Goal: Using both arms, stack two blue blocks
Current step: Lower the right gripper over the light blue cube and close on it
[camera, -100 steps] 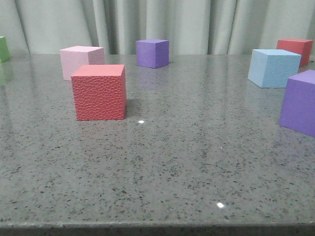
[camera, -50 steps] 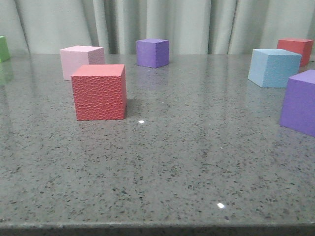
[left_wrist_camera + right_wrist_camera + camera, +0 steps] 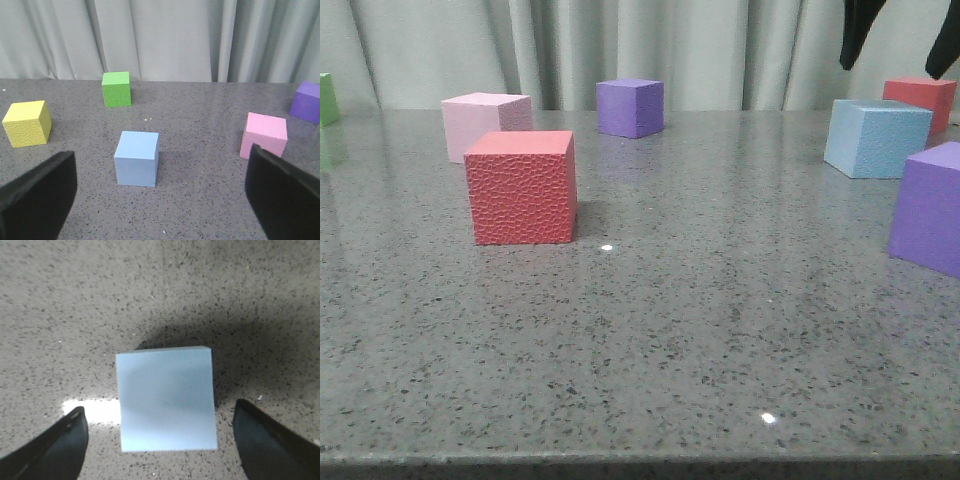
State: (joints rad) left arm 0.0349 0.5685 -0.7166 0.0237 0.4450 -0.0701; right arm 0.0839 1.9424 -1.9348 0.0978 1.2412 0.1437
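**Right arm drops in over the first blue block**

Front view: two dark fingertips of the right gripper have come into the upper right corner, where half a second ago only curtain showed. They hang spread above the pebbled blue block, not touching it. Judging from this, the pick is starting.

Left wrist view: the left gripper is wide apart, holding nothing. The smoother blue block sits at centre frame on the table, ahead of and between the fingers.

Right wrist view: the pebbled block fills the lower middle of the frame, squarely between the open fingers, which are clear of its sides.
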